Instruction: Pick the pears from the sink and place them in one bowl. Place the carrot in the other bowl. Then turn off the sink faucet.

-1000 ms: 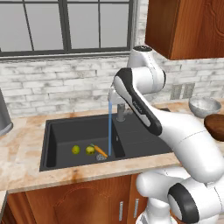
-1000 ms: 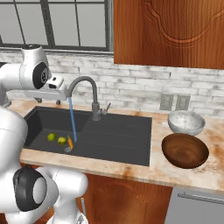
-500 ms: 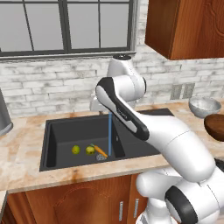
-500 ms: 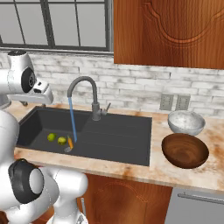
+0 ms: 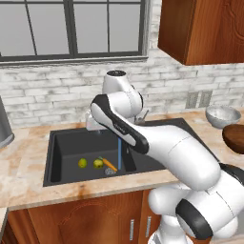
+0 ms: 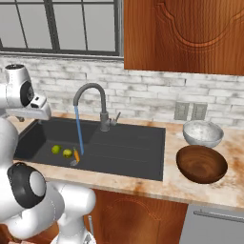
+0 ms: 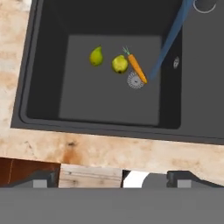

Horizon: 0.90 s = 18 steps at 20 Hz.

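Two yellow-green pears (image 7: pixel 96 56) (image 7: pixel 119 64) lie on the floor of the black sink (image 7: pixel 109 103), with the orange carrot (image 7: pixel 136 68) beside the right one, its tip at the steel drain (image 7: pixel 135 80). My gripper (image 7: pixel 113 178) hangs high above the basin's near left rim, open and empty, well apart from the fruit. From the base the pears (image 5: pixel 82 163) (image 5: pixel 98 163) and carrot (image 5: pixel 109 164) sit below my hand (image 5: pixel 94 125). Water runs from the faucet (image 6: pixel 93 95) in a blue stream (image 6: pixel 79 131). The grey bowl (image 6: pixel 202 132) and the brown bowl (image 6: pixel 201 163) stand right of the sink.
My arm (image 5: pixel 143 138) arches across the sink and hides most of the faucet in the left base view. A brick wall and window lie behind the counter. Wall sockets (image 6: pixel 189 111) are above the bowls. A grey pot edge (image 5: pixel 4 128) stands far left.
The arm has swung left, carrying the hand from near the faucet to above the left side of the basin. The jaws stay open; pears, carrot and bowls have not moved.
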Motion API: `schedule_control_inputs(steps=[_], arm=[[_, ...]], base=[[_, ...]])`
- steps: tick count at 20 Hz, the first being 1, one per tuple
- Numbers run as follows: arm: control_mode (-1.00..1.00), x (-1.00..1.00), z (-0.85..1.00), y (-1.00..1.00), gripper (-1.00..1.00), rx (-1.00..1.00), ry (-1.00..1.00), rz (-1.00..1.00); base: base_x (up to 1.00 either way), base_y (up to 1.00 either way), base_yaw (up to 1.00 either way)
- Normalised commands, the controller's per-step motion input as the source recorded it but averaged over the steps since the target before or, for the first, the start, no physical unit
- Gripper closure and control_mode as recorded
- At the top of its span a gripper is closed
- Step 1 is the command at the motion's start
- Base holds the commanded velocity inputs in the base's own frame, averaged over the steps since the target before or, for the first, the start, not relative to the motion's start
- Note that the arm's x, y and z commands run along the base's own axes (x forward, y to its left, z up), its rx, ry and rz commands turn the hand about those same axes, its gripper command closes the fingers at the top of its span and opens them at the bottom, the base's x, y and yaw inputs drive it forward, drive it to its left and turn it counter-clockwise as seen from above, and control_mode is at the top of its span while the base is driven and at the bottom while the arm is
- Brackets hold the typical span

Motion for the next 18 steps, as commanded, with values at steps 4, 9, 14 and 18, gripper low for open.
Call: schedule_control_inputs(steps=[4, 9, 14, 18], arm=[[-1.00, 0.67, -1.00, 0.00, -1.00, -0.02, 0.22, 0.00], [-1.00, 0.56, -0.81, 0.00, -1.00, -0.08, 0.12, 0.00], [-1.00, 0.28, -0.75, 0.00, -1.00, -0.07, 0.13, 0.00], [-1.00, 0.47, -0.79, 0.00, -1.00, -0.10, 0.12, 0.00]], base=[[0.00, 0.00, 0.00], [0.00, 0.00, 0.00], [0.00, 0.00, 0.00], [0.00, 0.00, 0.00]])
